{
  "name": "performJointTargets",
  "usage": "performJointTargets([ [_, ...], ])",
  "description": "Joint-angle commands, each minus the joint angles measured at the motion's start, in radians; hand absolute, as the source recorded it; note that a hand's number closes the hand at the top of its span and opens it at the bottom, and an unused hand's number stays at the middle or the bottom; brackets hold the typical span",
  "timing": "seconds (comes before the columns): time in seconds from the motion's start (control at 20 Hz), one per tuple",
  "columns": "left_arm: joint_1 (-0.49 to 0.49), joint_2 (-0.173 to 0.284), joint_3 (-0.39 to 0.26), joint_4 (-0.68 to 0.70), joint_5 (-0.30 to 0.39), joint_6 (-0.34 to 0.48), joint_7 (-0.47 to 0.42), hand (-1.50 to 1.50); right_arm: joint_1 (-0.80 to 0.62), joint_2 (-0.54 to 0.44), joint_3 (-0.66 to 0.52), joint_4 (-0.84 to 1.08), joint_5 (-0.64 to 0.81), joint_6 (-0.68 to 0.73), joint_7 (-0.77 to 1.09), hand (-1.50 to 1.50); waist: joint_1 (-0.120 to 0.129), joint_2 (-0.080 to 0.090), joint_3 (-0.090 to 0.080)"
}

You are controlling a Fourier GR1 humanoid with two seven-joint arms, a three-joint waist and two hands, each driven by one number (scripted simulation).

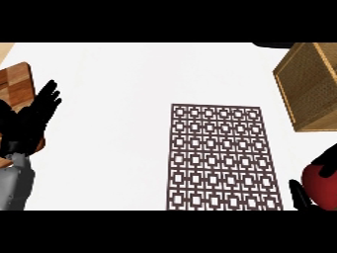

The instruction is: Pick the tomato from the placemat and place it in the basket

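Your right hand point(330, 165) sits at the lower right corner, fingers curled round the tomato point(331, 189) (its green stem end faces down toward the view's edge). The tomato is off the placemat point(222, 155), just beside its right edge. The basket point(320, 89) stands above it at the right. Your left hand point(26, 121) rests open at the left, over the wooden board point(3, 84).

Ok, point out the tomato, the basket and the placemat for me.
tomato point(333, 187), head view, on its red skin between the right hand's fingers.
basket point(311, 94), head view, on its woven outer wall.
placemat point(222, 158), head view, on its patterned middle.
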Motion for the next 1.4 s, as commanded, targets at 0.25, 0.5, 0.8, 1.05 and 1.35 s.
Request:
performJointTargets([
  [0.25, 0.015, -0.015, 0.006, -0.012, 0.017, -0.004, 0.01, 0.0, -0.415, -0.156, -0.319, 0.294, -0.267, 0.136, 0.11, 1.5, -0.009, -0.004, 0.004],
  [0.5, -0.017, -0.013, 0.013, 0.029, 0.008, 0.001, -0.003, 0.0, -0.411, -0.219, -0.4, 0.56, -0.268, 0.152, -0.161, 1.5, -0.011, -0.002, 0.005],
  [0.8, 0.024, -0.036, -0.003, 0.025, -0.021, 0.014, -0.045, 0.0, -0.483, -0.22, -0.418, 0.772, -0.276, 0.126, -0.285, 1.5, -0.012, -0.003, 0.004],
  [1.05, 0.037, -0.011, 0.008, -0.013, 0.001, -0.019, -0.028, 0.0, -0.479, -0.171, -0.46, 0.856, -0.159, -0.063, -0.263, 1.5, -0.004, -0.002, 0.005],
  [1.35, 0.046, -0.009, 0.013, -0.047, 0.003, -0.018, 0.01, 0.0, -0.624, -0.141, -0.365, 1.136, -0.125, -0.108, -0.387, -1.5, -0.004, -0.004, 0.004],
])
